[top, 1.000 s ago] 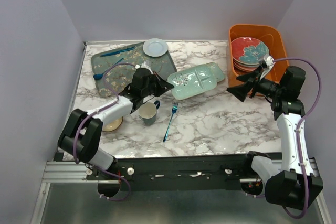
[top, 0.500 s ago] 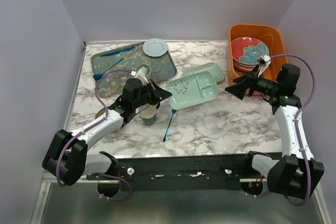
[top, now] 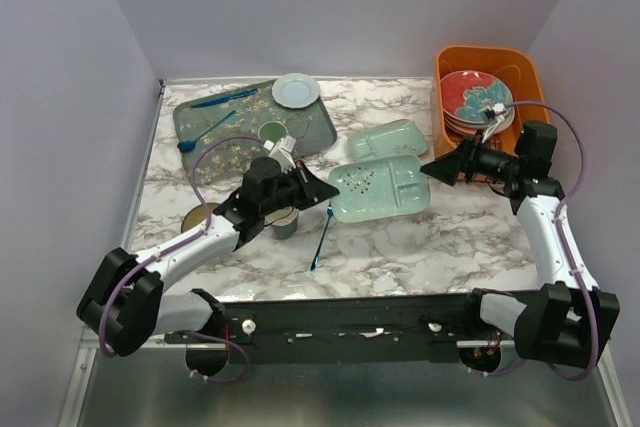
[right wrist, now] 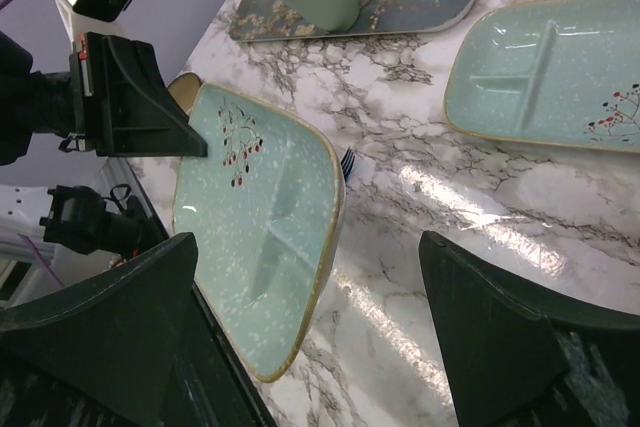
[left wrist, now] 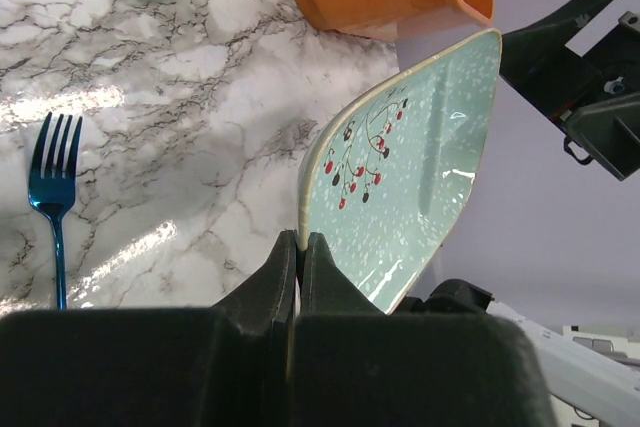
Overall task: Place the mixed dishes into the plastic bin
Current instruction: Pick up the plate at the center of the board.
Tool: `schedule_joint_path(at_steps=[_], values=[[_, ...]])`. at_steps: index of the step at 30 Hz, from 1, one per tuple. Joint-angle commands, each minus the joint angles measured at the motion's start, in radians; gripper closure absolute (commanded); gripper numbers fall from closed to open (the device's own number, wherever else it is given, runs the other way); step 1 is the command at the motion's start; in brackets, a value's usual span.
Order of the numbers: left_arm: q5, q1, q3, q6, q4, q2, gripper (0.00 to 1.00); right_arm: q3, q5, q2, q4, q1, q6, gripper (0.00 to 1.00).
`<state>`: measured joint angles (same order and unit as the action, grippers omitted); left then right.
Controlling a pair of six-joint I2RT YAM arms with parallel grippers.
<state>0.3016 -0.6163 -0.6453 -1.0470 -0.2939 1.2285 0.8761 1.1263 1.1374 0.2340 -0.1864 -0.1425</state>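
My left gripper [top: 312, 187] is shut on the left edge of a pale-green divided dish [top: 382, 190] and holds it above the table's middle; the left wrist view shows the jaws [left wrist: 298, 247] pinching the rim of that dish [left wrist: 410, 167]. My right gripper [top: 440, 169] is open and empty, just right of the dish. In the right wrist view its open gripper [right wrist: 310, 267] faces the held dish [right wrist: 260, 247]. A second pale-green dish [top: 388, 137] lies on the table. The orange bin [top: 528, 82] at the back right holds stacked plates, a red one with a teal flower [top: 478, 97] on top.
A dark floral tray [top: 230, 142] at the back left carries a light-green cup [top: 271, 133], a small pale plate [top: 296, 90] and blue utensils. A dark mug [top: 285, 222] and a tan bowl [top: 198, 219] sit under my left arm. A blue fork [top: 322, 232] lies nearby.
My left gripper has lifted the pale-green dish off the other one and carried it right and nearer. My right gripper has moved left towards it, still open.
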Motion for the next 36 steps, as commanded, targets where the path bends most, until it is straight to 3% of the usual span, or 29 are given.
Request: schedule_joint_path(at_steps=[1,9,24,27,28,31,36], values=[[0.008,-0.019,-0.05,-0.012,-0.163,-0.029,1.0,-0.017,-0.06,0.016,-0.019,0.041,-0.037,0.0],[-0.004,-0.039,-0.079,-0.004,-0.163,-0.003,1.0,-0.008,-0.091,0.064,0.004,0.094,-0.032,0.02],[-0.012,-0.045,-0.106,0.004,-0.157,0.017,1.0,0.012,-0.092,0.088,0.033,0.116,-0.048,0.4],[-0.009,-0.043,-0.109,0.008,-0.157,0.02,1.0,0.017,-0.089,0.091,0.033,0.116,-0.054,0.53],[-0.009,-0.043,-0.112,0.008,-0.156,0.02,1.0,0.018,-0.088,0.093,0.033,0.117,-0.06,0.66],[-0.009,-0.043,-0.113,0.013,-0.154,0.022,1.0,0.021,-0.068,0.104,0.033,0.116,-0.066,0.83],[-0.004,-0.045,-0.111,0.015,-0.154,0.017,1.0,0.03,-0.045,0.111,0.034,0.116,-0.068,0.96]])
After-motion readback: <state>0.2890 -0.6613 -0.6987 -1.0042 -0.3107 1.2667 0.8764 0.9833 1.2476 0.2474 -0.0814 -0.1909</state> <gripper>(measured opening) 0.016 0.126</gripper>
